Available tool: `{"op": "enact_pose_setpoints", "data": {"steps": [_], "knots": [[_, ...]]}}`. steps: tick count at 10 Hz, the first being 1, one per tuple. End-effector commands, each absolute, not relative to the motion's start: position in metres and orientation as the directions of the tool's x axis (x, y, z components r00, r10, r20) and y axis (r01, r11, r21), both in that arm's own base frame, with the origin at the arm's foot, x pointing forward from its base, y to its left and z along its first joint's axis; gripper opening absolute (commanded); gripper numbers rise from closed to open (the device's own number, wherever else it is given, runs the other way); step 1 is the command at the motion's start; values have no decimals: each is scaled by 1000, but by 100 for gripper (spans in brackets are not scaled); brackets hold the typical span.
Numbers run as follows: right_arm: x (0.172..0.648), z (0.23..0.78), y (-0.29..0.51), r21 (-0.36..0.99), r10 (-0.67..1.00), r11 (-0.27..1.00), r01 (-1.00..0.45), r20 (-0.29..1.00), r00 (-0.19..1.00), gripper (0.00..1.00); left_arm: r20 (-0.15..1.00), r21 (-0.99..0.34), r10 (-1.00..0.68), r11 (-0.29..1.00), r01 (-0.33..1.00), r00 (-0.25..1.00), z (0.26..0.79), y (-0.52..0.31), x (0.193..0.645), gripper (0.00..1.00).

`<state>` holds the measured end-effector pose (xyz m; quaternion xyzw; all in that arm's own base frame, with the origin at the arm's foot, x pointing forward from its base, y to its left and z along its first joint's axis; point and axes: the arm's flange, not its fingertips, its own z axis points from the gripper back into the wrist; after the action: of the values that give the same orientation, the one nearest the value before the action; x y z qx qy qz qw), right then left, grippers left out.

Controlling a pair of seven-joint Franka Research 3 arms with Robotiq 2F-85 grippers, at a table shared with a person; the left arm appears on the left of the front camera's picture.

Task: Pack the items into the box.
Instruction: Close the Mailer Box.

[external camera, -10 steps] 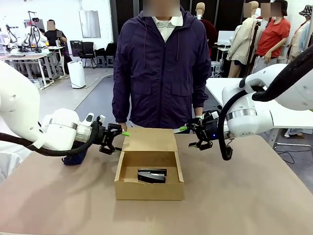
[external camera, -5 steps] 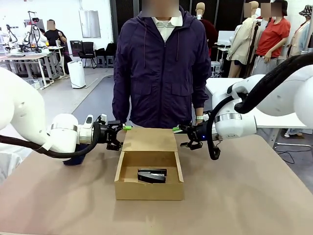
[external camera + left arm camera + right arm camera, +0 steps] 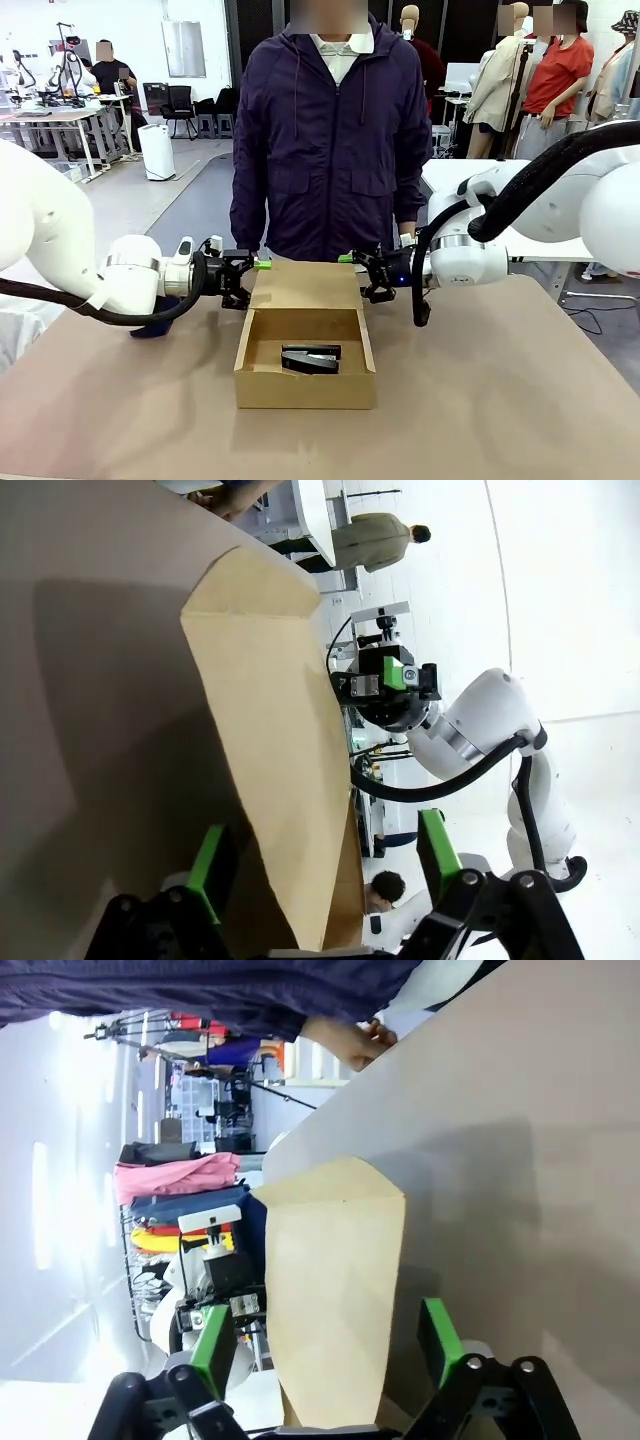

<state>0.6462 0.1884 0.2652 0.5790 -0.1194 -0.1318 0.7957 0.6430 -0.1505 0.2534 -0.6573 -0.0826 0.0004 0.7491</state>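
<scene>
Front view first: the tan cardboard box (image 3: 306,358) sits mid-table with its flap lid (image 3: 306,285) laid back toward the person in the dark purple jacket (image 3: 330,140). Inside, on the box floor, lies the small black wedge-shaped device (image 3: 311,358). The left gripper (image 3: 247,278) comes in level at the lid's left edge, green pads showing, fingers spread one above the other at that edge. The right gripper (image 3: 362,274) mirrors it at the lid's right edge, fingers likewise apart. Whether either one touches the cardboard cannot be told from here. A dark blue object (image 3: 155,322) peeks out under the left arm.

Over to the left wrist view: the green-padded fingers (image 3: 212,868) stand wide, the lid's (image 3: 270,740) near edge running in between them, no pinch visible. Beyond the flap, the right gripper (image 3: 385,680) faces back.

Right wrist view: same story, green pads (image 3: 437,1332) well apart, the tan lid (image 3: 335,1290) stretching away from between them, the left gripper (image 3: 222,1305) at its far side, the person's hand (image 3: 350,1040) on the table's (image 3: 540,1140) far edge.
</scene>
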Motion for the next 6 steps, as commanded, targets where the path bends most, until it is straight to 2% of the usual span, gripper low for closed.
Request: {"op": "enact_pose_setpoints", "data": {"steps": [1, 2, 6], "knots": [[640, 264, 188, 966, -315, 259, -1, 85, 945, 61, 148, -983, 98, 126, 136, 984, 251, -147, 648, 55], [638, 265, 187, 967, -314, 255, 3, 80, 946, 41, 146, -983, 98, 127, 133, 984, 251, -147, 649, 36], [631, 269, 185, 970, -267, 242, -22, 88, 960, 41, 180, -979, 93, 115, 169, 979, 257, -151, 650, 36]]}}
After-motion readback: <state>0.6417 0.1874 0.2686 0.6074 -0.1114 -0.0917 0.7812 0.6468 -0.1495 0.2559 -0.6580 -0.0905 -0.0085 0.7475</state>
